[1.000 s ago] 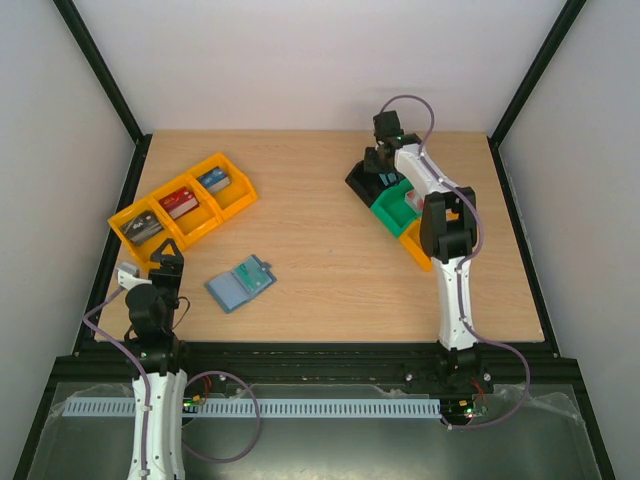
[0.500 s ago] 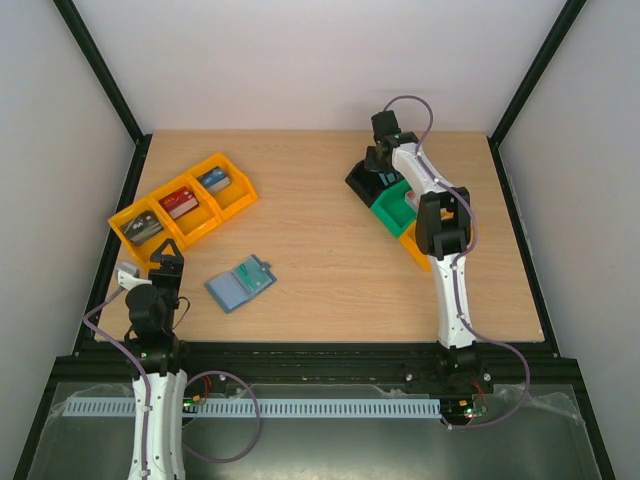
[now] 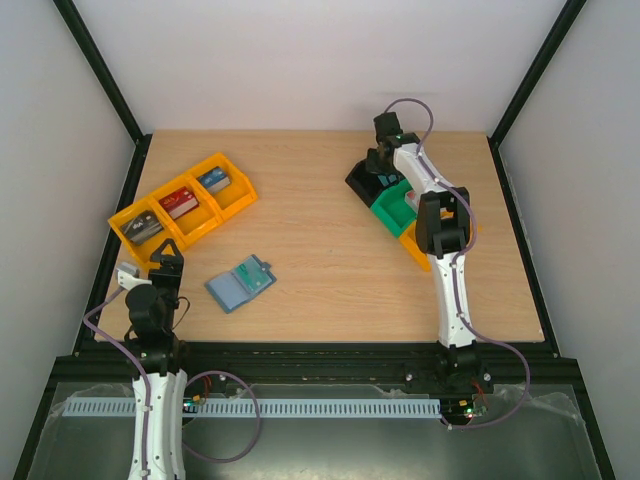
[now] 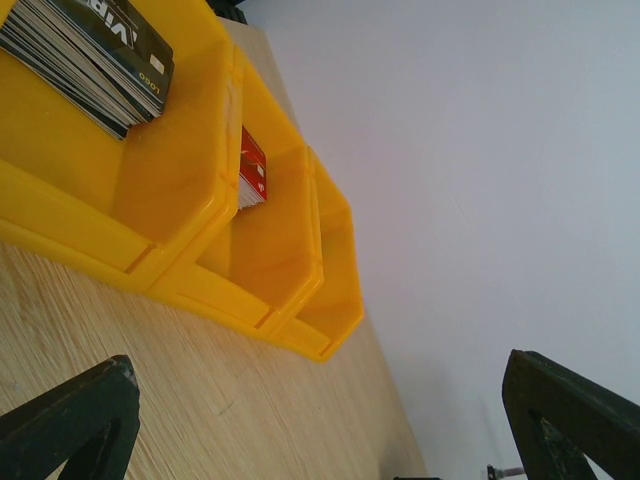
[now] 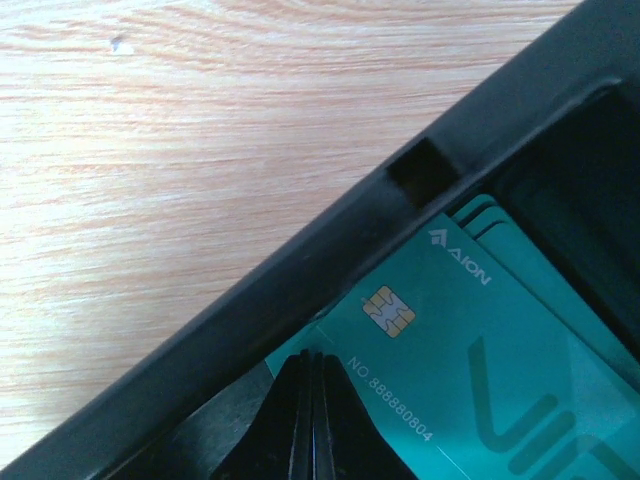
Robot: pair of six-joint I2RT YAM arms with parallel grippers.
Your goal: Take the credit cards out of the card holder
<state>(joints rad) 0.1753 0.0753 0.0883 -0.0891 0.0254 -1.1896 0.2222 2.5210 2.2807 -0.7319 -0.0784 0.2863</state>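
The card holder (image 3: 238, 283) lies open on the table at the near left, with a teal card (image 3: 254, 275) showing in its right half. My left gripper (image 3: 166, 262) is open and empty, well above the table just left of the holder; its fingers (image 4: 70, 425) stand wide apart in the left wrist view. My right gripper (image 3: 384, 163) is shut over the black tray (image 3: 362, 181) at the far right. In the right wrist view its tips (image 5: 318, 360) rest at the edge of a teal credit card (image 5: 450, 360) lying flat in the black tray (image 5: 300, 300), with more teal cards beneath it.
Three joined orange bins (image 3: 215, 205) with stacks of cards stand at the far left, and they show close up in the left wrist view (image 4: 190, 230). A green tray (image 3: 392, 208) and an orange tray (image 3: 416, 247) adjoin the black one, under the right arm.
The right gripper has shifted very slightly over the black tray. The left arm and the card holder have not moved.
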